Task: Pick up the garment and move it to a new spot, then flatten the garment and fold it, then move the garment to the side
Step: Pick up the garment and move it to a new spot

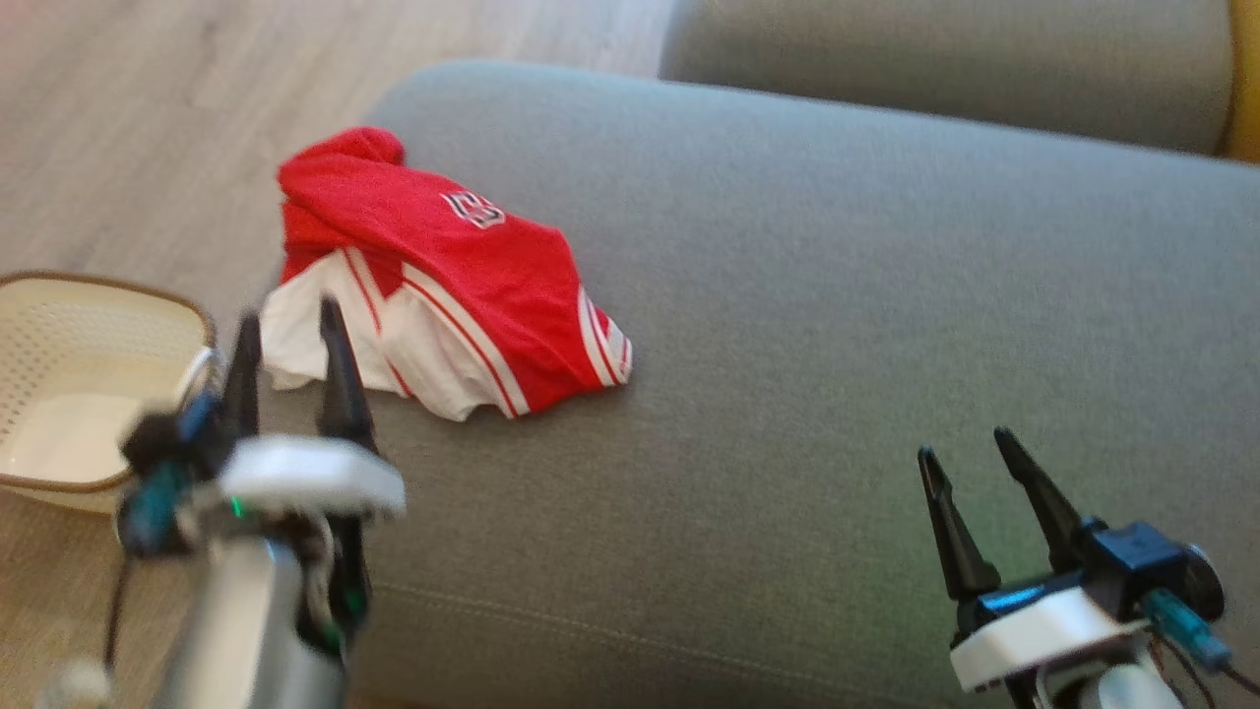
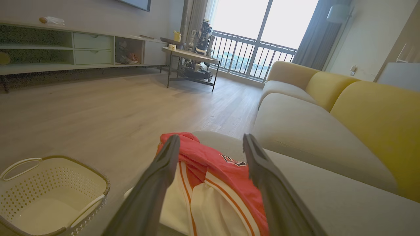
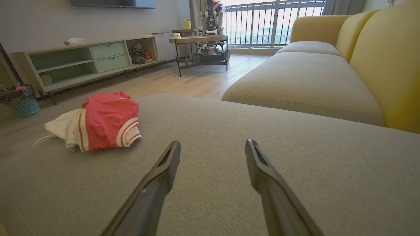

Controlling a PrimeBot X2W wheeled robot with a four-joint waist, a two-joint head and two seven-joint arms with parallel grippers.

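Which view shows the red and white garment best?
Head view: the garment lies almost wholly visible from above. Right wrist view shows it small, side-on; in the left wrist view, the left gripper hides part.

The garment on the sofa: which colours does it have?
The garment is red with white panels and stripes; head view shows it best.

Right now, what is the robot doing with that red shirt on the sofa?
The robot looks ready to pick up the crumpled red and white garment lying on the grey sofa cushion. Its left hand is open at the garment's white edge, not gripping it yet. Its right hand is open too, over bare cushion, apart from the garment. A cream basket sits on the floor nearby.
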